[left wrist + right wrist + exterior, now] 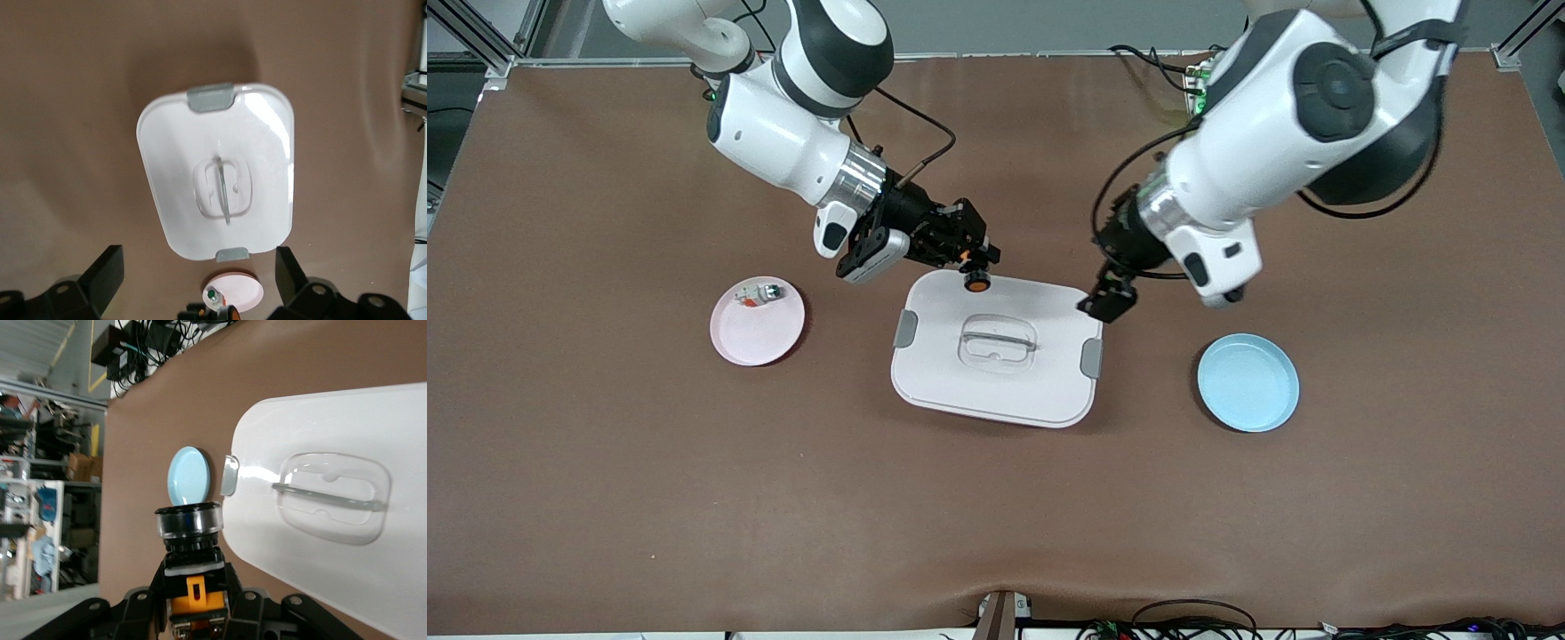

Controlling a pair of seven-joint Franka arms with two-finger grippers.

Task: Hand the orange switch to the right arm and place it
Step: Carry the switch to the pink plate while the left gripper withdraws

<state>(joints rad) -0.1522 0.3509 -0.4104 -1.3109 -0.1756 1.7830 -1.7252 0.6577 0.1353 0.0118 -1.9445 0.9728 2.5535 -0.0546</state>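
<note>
My right claw [971,267] is clamped on the orange switch [977,283]; the fingers grip its black body and the orange cap points down. It hangs over the edge of the white lidded container [996,404] that lies nearest the arm bases. In the right wrist view the orange switch [192,550] sits between my fingers, its round cap end facing away from the camera.

My left claw [1107,300] is over the table [605,498], just beside the container's corner at the left arm's end. Its fingers [103,277] stand wide apart with nothing between them.

The container sits mid-table. It has a grey latch [905,329] at each short end and a clear recessed handle [998,341] in the lid.

Pink plate [758,342] lies toward the right arm's end of the table. It carries a small white switch [758,292] with green and red bits, resting near the rim farthest from the front camera.

Blue plate [1248,382] lies toward the left arm's end, a little nearer the front camera than the pink one, well apart from the container.
</note>
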